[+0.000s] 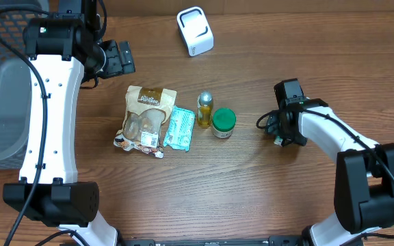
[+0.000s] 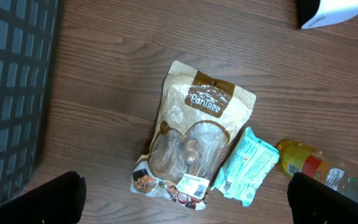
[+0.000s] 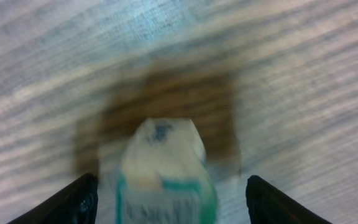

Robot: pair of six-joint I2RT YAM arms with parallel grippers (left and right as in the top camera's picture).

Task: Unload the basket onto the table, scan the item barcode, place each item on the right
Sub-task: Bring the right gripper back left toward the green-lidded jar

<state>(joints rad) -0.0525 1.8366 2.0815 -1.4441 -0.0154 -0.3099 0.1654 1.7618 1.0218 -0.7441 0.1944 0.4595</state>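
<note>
Right wrist view: the right gripper (image 3: 168, 190) has its claw apart around a small white-and-teal item (image 3: 161, 155), touching neither finger as far as the blur shows. The item looks light and stiff, perhaps a little carton. A hold across its sides, label left bare, should suit. Its print and any barcode are unreadable. Overhead, it lies at 3 o'clock from the green-lidded jar (image 1: 224, 121), mostly hidden under the wrist. Farther off, the left gripper (image 2: 185, 190) hangs wide apart and empty. The white scanner (image 1: 195, 31) stands at 12 o'clock.

Cannot read the smeared print on the white-and-green pack (image 3: 164, 177). Cropped by the left wrist view's edges: yellow bottle (image 2: 303, 160), white scanner (image 2: 337, 11).
</note>
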